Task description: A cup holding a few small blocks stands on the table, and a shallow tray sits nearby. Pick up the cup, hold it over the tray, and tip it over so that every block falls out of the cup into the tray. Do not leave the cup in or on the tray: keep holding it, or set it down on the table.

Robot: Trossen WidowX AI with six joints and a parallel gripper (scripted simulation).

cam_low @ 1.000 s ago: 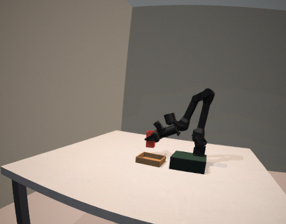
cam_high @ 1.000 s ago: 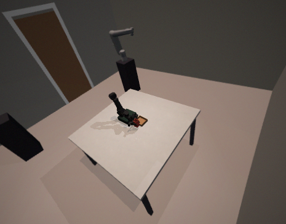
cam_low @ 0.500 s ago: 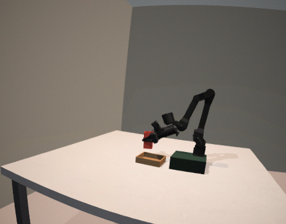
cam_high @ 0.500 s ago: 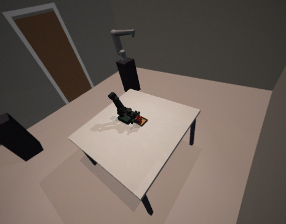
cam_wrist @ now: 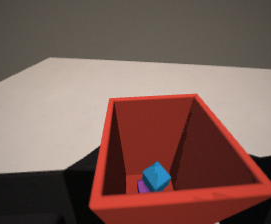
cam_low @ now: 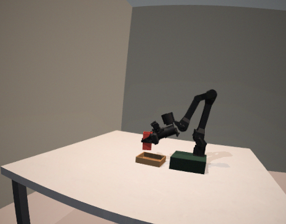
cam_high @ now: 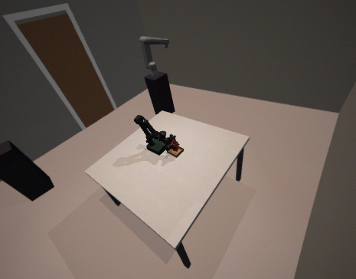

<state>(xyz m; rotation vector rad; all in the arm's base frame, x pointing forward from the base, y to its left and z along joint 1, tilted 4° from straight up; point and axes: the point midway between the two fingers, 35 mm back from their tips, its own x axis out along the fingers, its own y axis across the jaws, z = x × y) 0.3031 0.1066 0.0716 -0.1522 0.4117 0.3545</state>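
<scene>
Exterior view: the black parallel-jaw tool (cam_low: 146, 140) (cam_high: 174, 144) is clamped on the red, square-sided, open-topped cup (cam_low: 147, 145) (cam_high: 175, 145) (cam_wrist: 152, 117), which is upright in the air above the shallow, orange-brown rectangular tray (cam_low: 149, 162) (cam_high: 175, 152). Looking into the cup from the wrist, a blue block (cam_wrist: 156, 176) lies at the bottom, with a purple block (cam_wrist: 142, 186) partly hidden beneath it.

The tray rests on the pale, flat-topped table (cam_low: 95, 172) (cam_high: 145, 188) (cam_wrist: 51, 110). In the exterior view, the dark green box-shaped base (cam_low: 187, 163) (cam_high: 157, 146) is near the tray at its three o'clock, a narrow gap between them; the black jointed arm (cam_low: 205, 115) (cam_high: 147, 126) rises from it and reaches toward nine o'clock. Nothing visible stands between the cup and the tray below.

From the top, a grey jointed arm (cam_high: 146, 54) on a tall black pedestal (cam_high: 159, 93) stands beyond the table's twelve o'clock corner, well apart from the cup.
</scene>
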